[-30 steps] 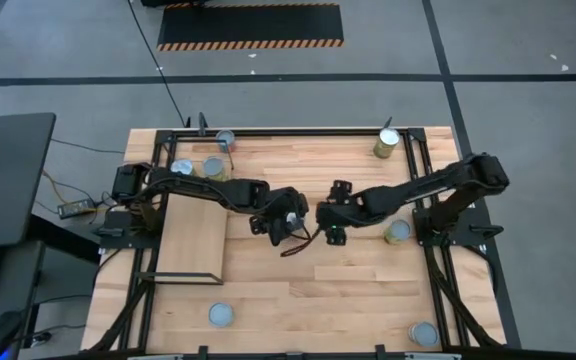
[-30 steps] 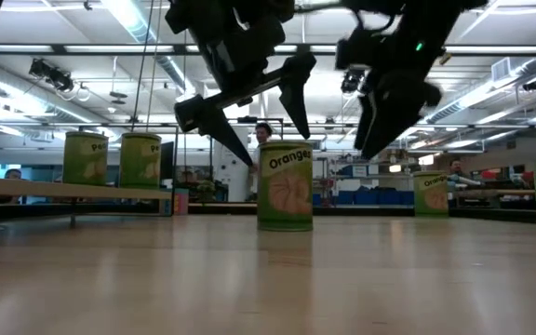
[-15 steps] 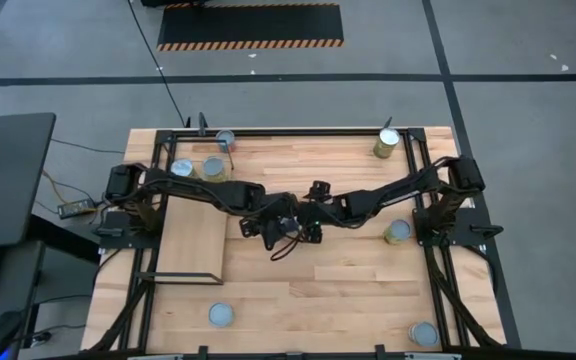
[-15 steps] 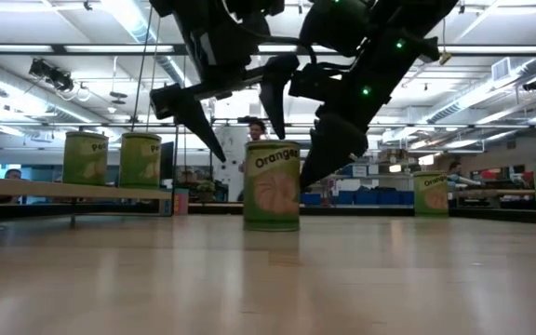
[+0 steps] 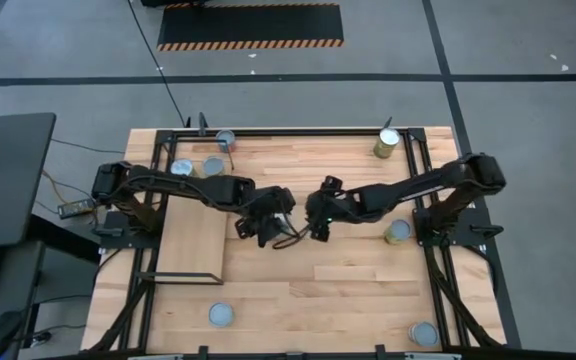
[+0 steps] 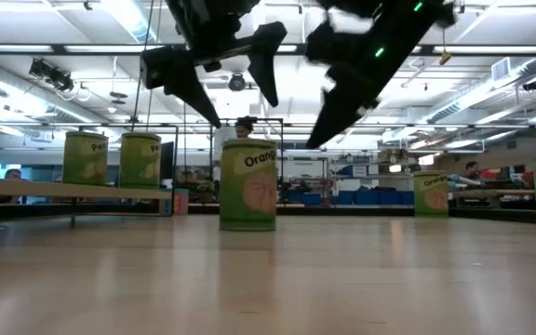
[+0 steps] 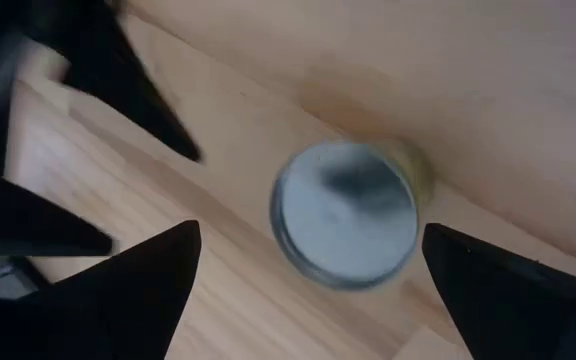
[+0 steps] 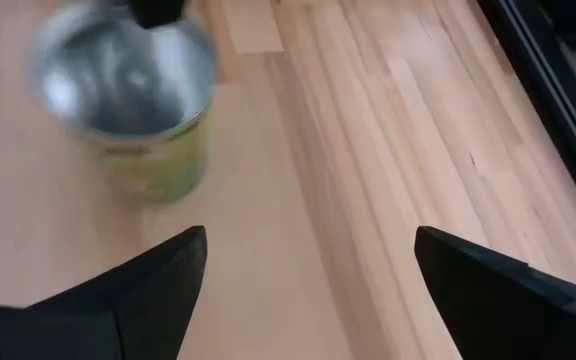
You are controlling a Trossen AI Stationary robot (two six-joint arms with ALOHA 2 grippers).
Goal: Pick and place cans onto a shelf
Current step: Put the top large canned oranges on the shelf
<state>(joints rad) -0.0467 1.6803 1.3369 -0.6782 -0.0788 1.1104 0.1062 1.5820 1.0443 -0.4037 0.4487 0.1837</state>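
Sliding leftward, the green can (image 6: 247,184) (upright) stands beneath the spread left hand (image 6: 220,82); the right hand (image 6: 342,98) gapes alongside.

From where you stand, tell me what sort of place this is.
Likely a robotics lab or workshop: grey concrete floor with black tape lines, a black-and-orange striped hazard mat, long ceiling strip lights, and a black-framed plank wooden table holding small silver-topped cans.

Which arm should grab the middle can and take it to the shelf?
Left, probably. The left gripper hangs open right above the middle can, which sits between its fingers in the left wrist view, and the shelf lies on that arm's side. The right gripper is open too, but off to the can's side.
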